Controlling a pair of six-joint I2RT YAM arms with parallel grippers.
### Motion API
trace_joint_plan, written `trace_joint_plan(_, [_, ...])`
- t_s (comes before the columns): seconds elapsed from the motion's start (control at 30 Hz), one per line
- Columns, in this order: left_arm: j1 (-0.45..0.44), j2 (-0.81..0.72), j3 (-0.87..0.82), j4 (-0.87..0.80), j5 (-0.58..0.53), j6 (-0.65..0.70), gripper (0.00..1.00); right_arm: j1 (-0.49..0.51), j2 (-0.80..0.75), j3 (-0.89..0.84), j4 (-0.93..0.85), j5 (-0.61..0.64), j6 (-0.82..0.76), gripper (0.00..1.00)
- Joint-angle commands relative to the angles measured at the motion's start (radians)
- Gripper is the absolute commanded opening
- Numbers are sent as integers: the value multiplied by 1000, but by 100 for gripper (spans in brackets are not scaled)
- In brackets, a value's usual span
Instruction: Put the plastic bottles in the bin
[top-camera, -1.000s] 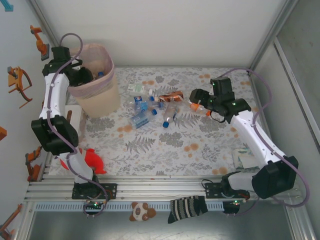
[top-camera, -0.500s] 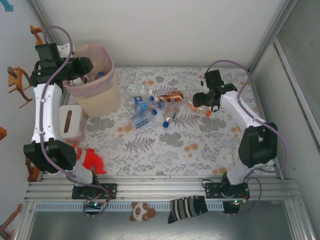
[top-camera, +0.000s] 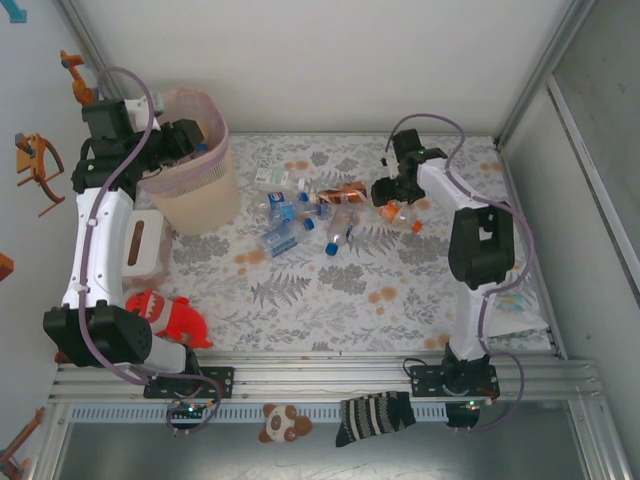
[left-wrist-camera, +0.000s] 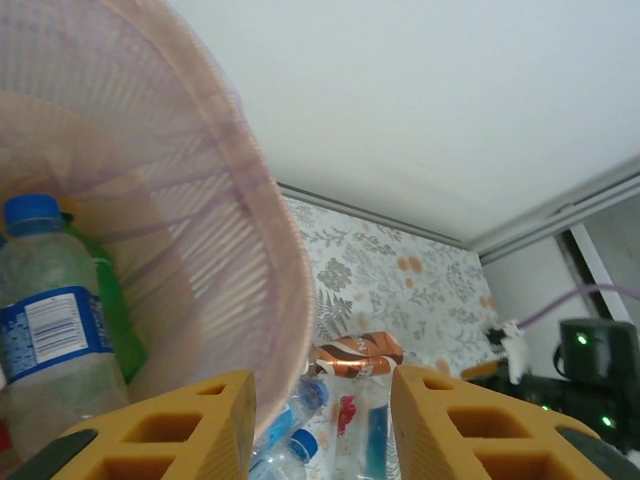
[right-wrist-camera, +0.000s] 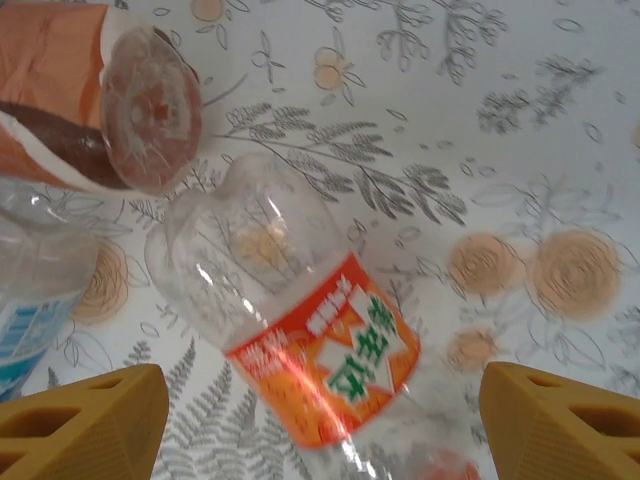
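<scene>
Orange-label bottle (right-wrist-camera: 318, 352), cap end off-frame

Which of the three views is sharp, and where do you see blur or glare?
Top external: even light, sharp all over. Left wrist: the yellow left fingers and the near wall of the bin look soft. Right wrist: white glare streaks on the orange-labelled bottle; the right fingers are blurred at the corners.

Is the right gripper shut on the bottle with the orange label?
No: the right gripper has its jaws wide apart, and the orange-label bottle lies on the tablecloth between them.
</scene>
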Motion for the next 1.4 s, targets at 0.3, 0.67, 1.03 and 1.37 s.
trace_joint_plan(0.3, [-27,-34,-69,102,80,-62,45,5,196,198,-152,-6,-119,81])
trace_joint_plan(0.67, [-36,-30,-80,104,90,-68,45,4,208,212,-163,34,-98,70])
trace_joint_plan(1.03, [-47,-60,-128,211,162,-75,46,5,106,150,-118,6,-66,56])
trace_joint_plan(1.37, [-95,-99,-210,412,225,-99,48,6,-128,12,-43,-100,10,54])
